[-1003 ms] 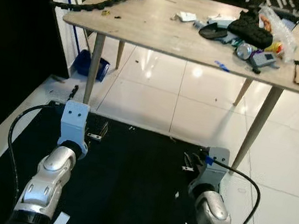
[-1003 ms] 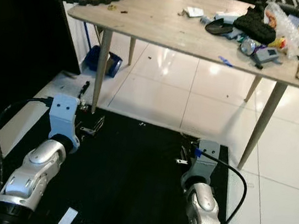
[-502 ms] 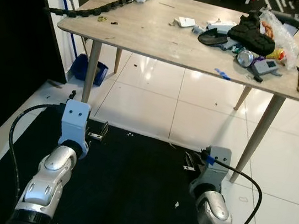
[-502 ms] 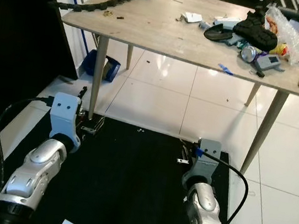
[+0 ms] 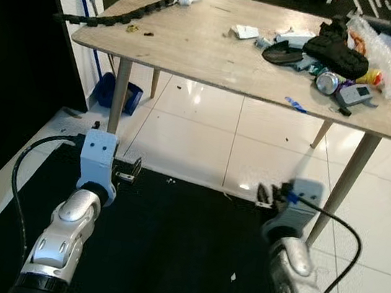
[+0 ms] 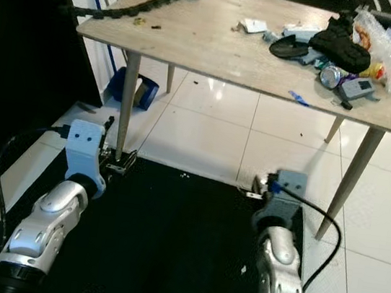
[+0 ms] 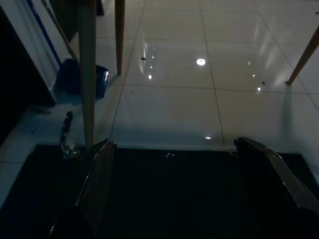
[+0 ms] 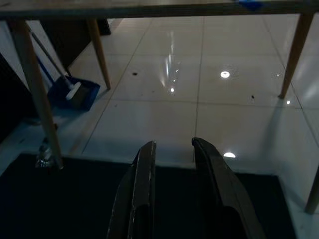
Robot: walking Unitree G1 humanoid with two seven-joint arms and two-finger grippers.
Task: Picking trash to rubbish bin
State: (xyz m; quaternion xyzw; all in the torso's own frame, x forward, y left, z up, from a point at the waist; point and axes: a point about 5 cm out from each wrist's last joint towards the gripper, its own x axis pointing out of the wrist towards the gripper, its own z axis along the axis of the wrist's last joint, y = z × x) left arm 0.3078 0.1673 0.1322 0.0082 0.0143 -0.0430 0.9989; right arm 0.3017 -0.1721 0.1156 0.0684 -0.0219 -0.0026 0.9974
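The robot stands on a black mat (image 5: 167,244) short of the wooden desk (image 5: 217,47), so the step in hand looks like the approach to the trash. The litter lies in a heap toward the far right of the desk top: a crushed drink can (image 5: 327,82), a clear plastic bag (image 5: 374,44) with wrappers in it, a black cloth bundle (image 5: 335,47) and scraps of white paper (image 5: 244,31). No rubbish bin can be made out; a blue dustpan (image 5: 116,90) leans by the wall under the desk's left end.

To do this well, I would close in on the desk's right half and stop square to the heap, so that an arm can reach the can from above without sweeping the other clutter off the edge. The arm needs to rise well clear of the desk rim first.

The left tool (image 7: 174,184) hangs low over the mat with its fingers spread wide, holding nothing. The right tool (image 8: 172,189) also hangs low, its fingers drawn near together with a narrow gap between them, empty and touching nothing.
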